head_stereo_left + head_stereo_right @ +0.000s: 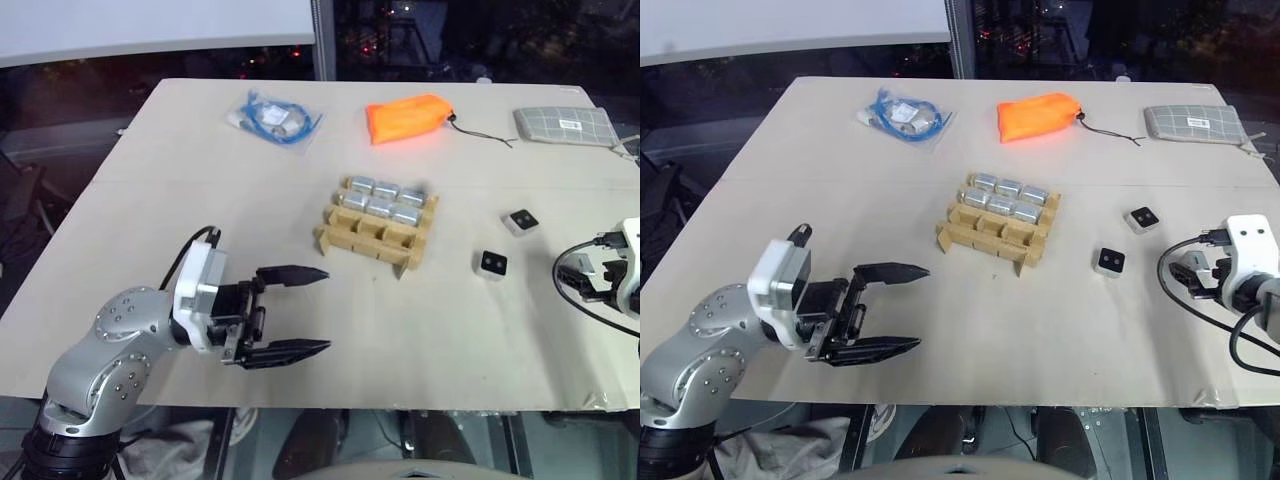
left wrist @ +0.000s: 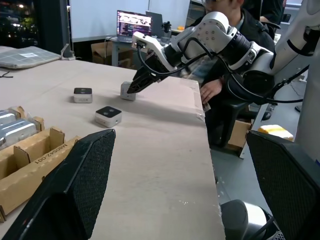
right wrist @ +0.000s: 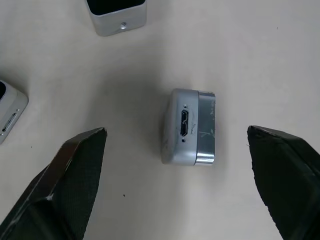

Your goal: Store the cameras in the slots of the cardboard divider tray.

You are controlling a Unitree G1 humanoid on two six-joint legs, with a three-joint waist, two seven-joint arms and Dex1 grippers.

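Note:
The cardboard divider tray (image 1: 352, 235) sits mid-table, with several silver cameras (image 1: 383, 198) in its back slots and its front row empty. Two loose cameras (image 1: 520, 221) (image 1: 492, 264) lie black face up to the tray's right. A third camera (image 3: 190, 127) lies on its side, port showing, between the wide-apart fingers (image 3: 70, 180) of my right gripper (image 3: 176, 130), which is open and not touching it. The left wrist view shows that right gripper (image 2: 134, 89) angled down over this camera (image 2: 127, 92) near the table's right edge. My left gripper (image 1: 326, 309) hovers open and empty, left of the tray and pointing right.
An orange pouch (image 1: 408, 118), a bag of blue cable (image 1: 275, 117) and a grey gridded pouch (image 1: 565, 125) lie along the far side of the table. A person (image 2: 215, 90) sits just past the table's right edge (image 2: 200, 107).

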